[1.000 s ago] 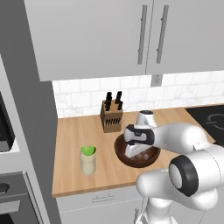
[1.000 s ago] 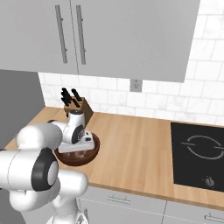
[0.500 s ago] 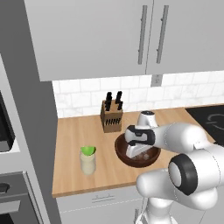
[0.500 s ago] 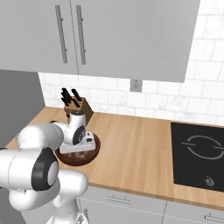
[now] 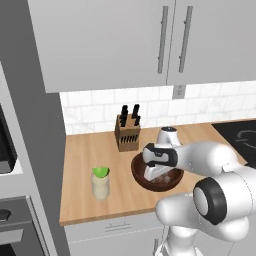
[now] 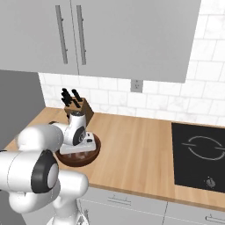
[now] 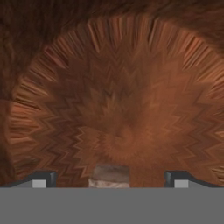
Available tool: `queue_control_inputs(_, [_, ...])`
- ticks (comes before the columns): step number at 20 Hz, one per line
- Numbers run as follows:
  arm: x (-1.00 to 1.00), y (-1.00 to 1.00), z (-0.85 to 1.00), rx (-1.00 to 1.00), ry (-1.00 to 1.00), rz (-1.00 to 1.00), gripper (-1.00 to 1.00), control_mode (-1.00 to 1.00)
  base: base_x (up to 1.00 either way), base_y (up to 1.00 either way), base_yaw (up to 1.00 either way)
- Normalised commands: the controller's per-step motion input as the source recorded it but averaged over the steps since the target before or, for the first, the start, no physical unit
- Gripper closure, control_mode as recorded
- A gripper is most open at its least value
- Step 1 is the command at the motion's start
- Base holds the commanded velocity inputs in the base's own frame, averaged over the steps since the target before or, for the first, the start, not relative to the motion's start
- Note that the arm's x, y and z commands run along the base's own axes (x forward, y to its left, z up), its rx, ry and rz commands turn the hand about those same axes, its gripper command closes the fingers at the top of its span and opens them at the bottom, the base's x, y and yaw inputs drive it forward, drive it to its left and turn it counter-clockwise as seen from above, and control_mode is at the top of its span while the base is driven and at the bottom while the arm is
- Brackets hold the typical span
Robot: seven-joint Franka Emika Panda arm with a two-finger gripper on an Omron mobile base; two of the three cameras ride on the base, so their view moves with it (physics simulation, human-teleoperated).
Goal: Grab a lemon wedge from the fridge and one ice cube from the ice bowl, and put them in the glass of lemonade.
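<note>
A wooden counter (image 5: pixel 85 155) under grey cabinets is carrying the wide dark-brown ice bowl (image 5: pixel 141 179). My end effector (image 7: pixel 109 177), tips apart, is straddling a pale whitish ice cube (image 7: pixel 109 176) on the bowl floor. I am judging centring essential before closing.

Matt dark-brown ice bowl (image 7: pixel 122 87) with zigzag, seemingly wood-grain inside; smooth pale wooden counter (image 5: pixel 90 155); glossy white arm.
</note>
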Motion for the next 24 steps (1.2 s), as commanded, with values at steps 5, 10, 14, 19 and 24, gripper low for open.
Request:
queue_control_inputs(5, [-0.09,0.0,0.0,0.0,0.0,0.0,-1.0,-1.0,0.0,0.0,0.0])
queue_control_inputs(10, [-0.05,0.0,0.0,0.0,0.0,0.0,-1.0,-1.0,0.0,0.0,0.0])
queue_control_inputs(14, [-0.04,0.0,0.05,0.0,-0.05,0.0,-1.0,-1.0,0.0,0.0,0.0])
queue_control_inputs(19, [0.0,0.0,0.03,0.0,-0.02,0.0,-1.0,-1.0,0.0,0.0,0.0])
queue_control_inputs(24, [-0.04,0.0,0.0,0.0,0.0,0.0,-1.0,-1.0,0.0,0.0,0.0])
